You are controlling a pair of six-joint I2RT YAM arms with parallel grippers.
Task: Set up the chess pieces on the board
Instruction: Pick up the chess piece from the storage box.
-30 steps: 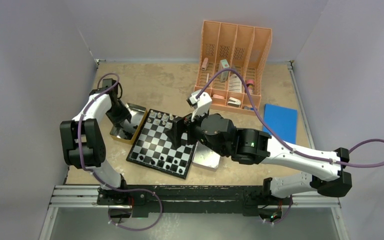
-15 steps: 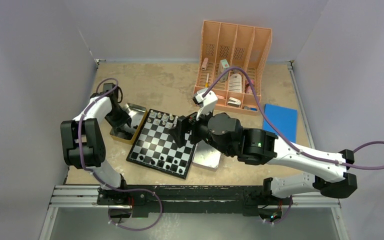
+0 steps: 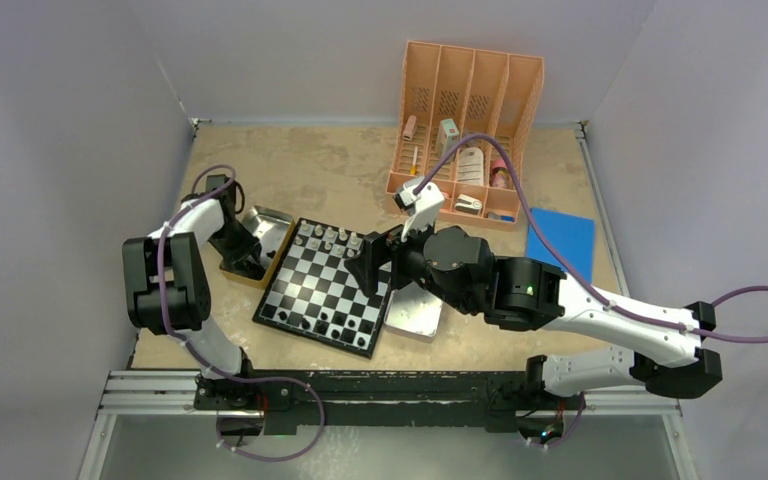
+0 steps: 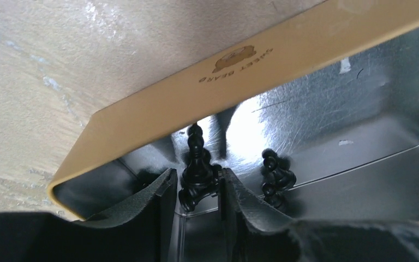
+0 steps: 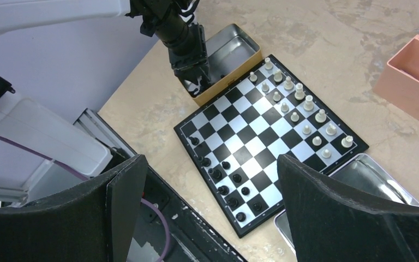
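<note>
Your left end effector (image 4: 197, 188) is grasping a black piece (image 4: 196, 158) in the tin (image 4: 262, 71) beside the board (image 3: 325, 290); the right end effector (image 5: 210, 169) is hovering released. Next you are probably needing a straight lift.

Robot lab test cell, plain grey partition walls (image 3: 70, 100), scuffed tan tabletop (image 3: 330, 170), aluminium mounting rail (image 3: 160, 385)

The tin (image 4: 223, 93) is gleaming inside as scratched bare metal, its outer wall wearing a matt tan coat. The black chess piece (image 4: 195, 158) is shining like glossy plastic. The left gripper (image 4: 196, 177) is showing matt, grained black fingers (image 4: 147, 207). The table (image 4: 38, 82) is looking rough and mottled
</note>
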